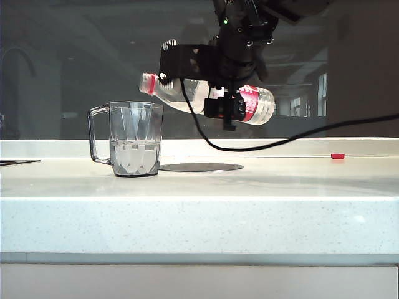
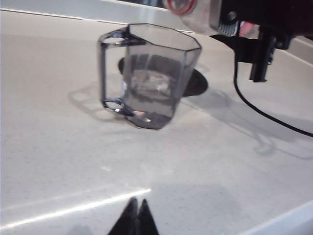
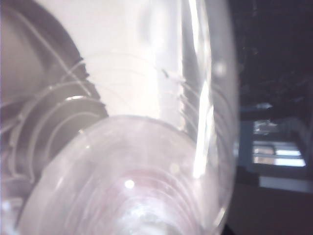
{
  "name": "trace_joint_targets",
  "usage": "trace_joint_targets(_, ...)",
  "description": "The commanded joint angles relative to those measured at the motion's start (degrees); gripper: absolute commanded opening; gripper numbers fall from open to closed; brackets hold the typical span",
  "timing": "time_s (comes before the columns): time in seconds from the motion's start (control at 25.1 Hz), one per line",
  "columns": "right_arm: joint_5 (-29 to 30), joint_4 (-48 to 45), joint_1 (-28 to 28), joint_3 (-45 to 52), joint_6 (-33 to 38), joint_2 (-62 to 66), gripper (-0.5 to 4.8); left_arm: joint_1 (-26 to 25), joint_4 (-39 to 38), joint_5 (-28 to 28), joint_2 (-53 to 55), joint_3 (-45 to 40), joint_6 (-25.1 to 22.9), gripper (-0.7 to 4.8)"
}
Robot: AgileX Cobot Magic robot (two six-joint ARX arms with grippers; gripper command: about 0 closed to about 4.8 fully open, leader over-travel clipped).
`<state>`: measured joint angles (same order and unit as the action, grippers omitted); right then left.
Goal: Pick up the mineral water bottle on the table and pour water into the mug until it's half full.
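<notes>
Above the white speckled stone table [image 1: 199, 212], the right gripper [image 1: 229, 107] clamps the clear plastic mineral water bottle [image 1: 187, 94] around its red-and-white label, holding it nearly level with its red-ringed neck just above the right rim of the mug. Left of the dark round disc [image 1: 201, 167] stands the smoky-grey faceted mug [image 1: 136, 138], handle to the left, about half full of clear water [image 1: 134, 156]. Low over the near table, the left gripper [image 2: 134, 221] shows its fingertips pressed together, holding nothing.
</notes>
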<state>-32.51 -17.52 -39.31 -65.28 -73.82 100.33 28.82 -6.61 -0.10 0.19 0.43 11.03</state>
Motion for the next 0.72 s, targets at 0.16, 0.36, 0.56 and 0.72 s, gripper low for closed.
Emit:
trace_joint_targets(0.16,-3.08,-1.68,-0.81,-0.46,9.92,-1.03,3.05,0.00,0.72,-1.86,0.04,0.15,-0.57,-0.05)
trace_joint_targets(0.36,-3.32,5.60,-1.01,-0.46,28.37,-4.90,3.05,-0.02,0.74,-1.88,0.04,0.15,-0.55,-0.04)
trace_joint_targets(0.56,3.23,8.57,0.76,1.49,48.24,-10.93,2.74,-0.02,1.42,-1.88,0.04,0.15,-0.57,-0.05)
trace_joint_targets(0.72,5.66,5.03,2.78,7.56,54.95,-14.75,2.73,-0.02,2.49,-1.86,0.02,0.17,-0.55,-0.04)
